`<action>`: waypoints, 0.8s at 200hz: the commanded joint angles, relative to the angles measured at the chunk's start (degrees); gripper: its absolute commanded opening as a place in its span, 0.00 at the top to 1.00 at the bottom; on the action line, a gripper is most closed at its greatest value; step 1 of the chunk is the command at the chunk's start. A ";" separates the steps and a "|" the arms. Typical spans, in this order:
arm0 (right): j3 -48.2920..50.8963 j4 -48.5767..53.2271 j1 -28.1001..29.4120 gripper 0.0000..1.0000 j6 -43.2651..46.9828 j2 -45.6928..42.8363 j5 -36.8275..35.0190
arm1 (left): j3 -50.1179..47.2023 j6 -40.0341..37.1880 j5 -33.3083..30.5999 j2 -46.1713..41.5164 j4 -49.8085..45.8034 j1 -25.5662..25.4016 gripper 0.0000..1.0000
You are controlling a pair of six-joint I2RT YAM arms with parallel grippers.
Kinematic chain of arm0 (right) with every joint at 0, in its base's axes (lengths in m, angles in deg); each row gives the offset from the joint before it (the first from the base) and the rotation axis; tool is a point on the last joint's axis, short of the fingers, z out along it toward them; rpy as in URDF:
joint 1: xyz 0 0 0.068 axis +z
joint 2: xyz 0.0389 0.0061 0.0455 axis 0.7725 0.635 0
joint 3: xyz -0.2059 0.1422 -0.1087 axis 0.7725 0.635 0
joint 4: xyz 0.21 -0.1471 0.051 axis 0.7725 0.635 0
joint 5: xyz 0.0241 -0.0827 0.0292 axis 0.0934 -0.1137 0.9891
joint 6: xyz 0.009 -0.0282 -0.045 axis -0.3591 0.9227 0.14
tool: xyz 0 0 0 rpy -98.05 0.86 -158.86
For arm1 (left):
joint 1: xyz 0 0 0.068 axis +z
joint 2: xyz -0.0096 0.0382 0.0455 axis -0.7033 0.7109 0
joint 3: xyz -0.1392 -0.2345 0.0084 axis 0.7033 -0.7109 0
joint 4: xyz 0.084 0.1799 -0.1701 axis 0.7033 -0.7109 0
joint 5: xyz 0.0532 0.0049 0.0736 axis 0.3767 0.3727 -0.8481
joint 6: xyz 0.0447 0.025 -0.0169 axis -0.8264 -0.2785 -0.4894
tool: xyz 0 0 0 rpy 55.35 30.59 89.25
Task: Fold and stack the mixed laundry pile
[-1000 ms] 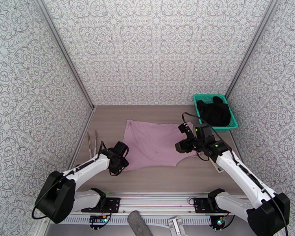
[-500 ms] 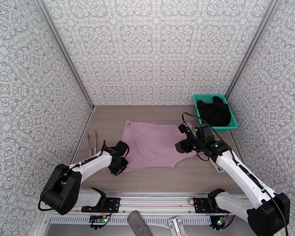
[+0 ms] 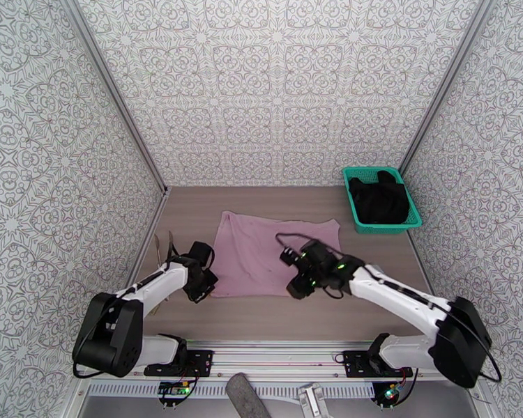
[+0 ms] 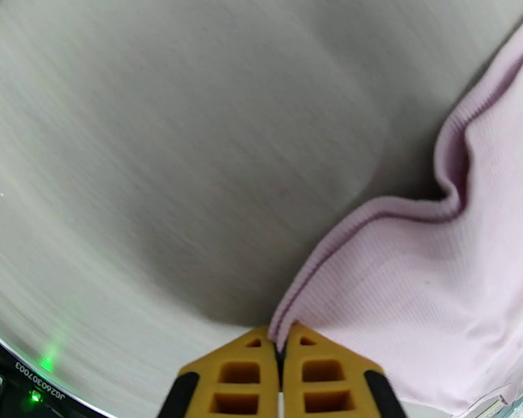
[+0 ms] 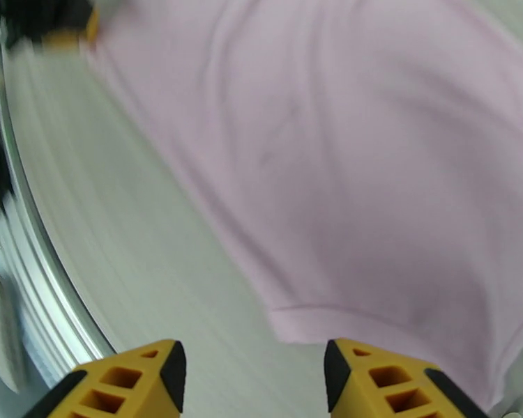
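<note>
Top external view, fig. legend: laundry task, early stage. You have the pink shirt (image 3: pixel 261 252) spread on the desk (image 3: pixel 373 308), left of the basket (image 3: pixel 351 203) and nearer the arm bases than it. It lies flat and roughly rectangular w/ shallow wrinkles. No finished fold shows; whether a sleeve is tucked under, you cannot tell. The black garment (image 3: pixel 380 196) sits bunched inside the basket, not yet laid out. Judged progress: little done beyond spreading. Left to do: fold the shirt, fetch and fold the black piece, stack the two.

Left wrist view: your left claw (image 4: pixel 281 343) is clenched on the shirt's ribbed hem, at the near corner farthest from the basket. The cloth edge runs straight into the closed tips, and a small ruck stands up in the hem just beyond them.

Right wrist view: your right claw (image 5: pixel 254 370) is released, jaws apart, grasping nothing. It hangs over the shirt's near hem at the corner closer to the basket, w/ bare desk between the tips.

Material notes: thin rib knit, dusty mauve-pink, limp, w/ a faint darker smudge mid-panel. Expect it to drape and slide, not hold a crease unaided.
</note>
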 commanded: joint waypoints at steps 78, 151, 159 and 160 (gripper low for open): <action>-2.70 3.73 7.82 0.50 -0.67 12.13 -14.82 | -1.31 -3.85 3.18 -4.08 -0.91 2.14 1.00; -5.91 4.60 7.82 0.54 1.29 16.47 -19.18 | -1.34 -4.41 3.61 -3.24 -0.56 2.45 1.00; -6.23 4.82 7.82 0.55 1.36 17.09 -19.39 | -1.31 -4.51 3.52 -3.28 -0.56 2.56 1.00; -6.25 4.83 7.82 0.55 1.35 17.18 -19.40 | -1.33 -4.52 3.53 -3.28 -0.60 2.57 1.00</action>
